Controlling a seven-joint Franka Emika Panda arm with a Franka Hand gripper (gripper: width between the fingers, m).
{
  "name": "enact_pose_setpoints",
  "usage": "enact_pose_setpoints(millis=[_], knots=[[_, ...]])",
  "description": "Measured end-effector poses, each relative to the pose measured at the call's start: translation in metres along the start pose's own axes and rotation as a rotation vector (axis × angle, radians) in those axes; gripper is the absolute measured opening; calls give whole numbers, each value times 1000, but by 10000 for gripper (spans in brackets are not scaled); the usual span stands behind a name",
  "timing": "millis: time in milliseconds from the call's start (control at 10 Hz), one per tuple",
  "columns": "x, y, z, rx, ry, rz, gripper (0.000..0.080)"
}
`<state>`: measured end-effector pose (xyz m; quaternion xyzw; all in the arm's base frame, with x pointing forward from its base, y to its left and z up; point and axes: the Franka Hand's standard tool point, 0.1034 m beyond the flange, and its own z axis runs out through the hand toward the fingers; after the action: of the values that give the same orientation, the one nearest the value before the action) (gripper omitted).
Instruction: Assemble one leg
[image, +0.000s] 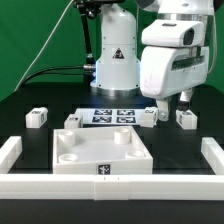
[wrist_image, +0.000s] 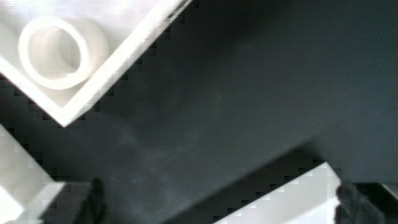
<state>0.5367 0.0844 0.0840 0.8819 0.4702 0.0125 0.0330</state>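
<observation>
Gripper (image: 172, 103) hangs, seemingly open, above black table (image: 180, 142) near a leg (image: 186, 119).

It was a robotics lab: an arm (image: 116, 55) stood on a black table (image: 15, 106) with a marker board (image: 112, 116), white rails (image: 9, 152) and a green backdrop (image: 30, 35) behind.

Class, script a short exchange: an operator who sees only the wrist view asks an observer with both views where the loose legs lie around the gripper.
Operator: I see only a corner of the tray, some white pieces and black table. Any legs close by?
Observer: Yes. The nearest leg sits on the table, just to the exterior view's right of the gripper.
Operator: Anything on the other side?
Observer: A second leg, between the gripper and the marker board.
</observation>
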Motion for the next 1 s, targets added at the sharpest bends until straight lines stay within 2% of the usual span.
enact_pose_setpoints(millis=[100,800,900,1000], knots=[[0,0,0,-16,-11,-14,650],[-1,-1,1,-15,-11,-22,650],[-10,-7,3,-20,3,-102,650],[-25,-14,6,-17,4,-184,650]])
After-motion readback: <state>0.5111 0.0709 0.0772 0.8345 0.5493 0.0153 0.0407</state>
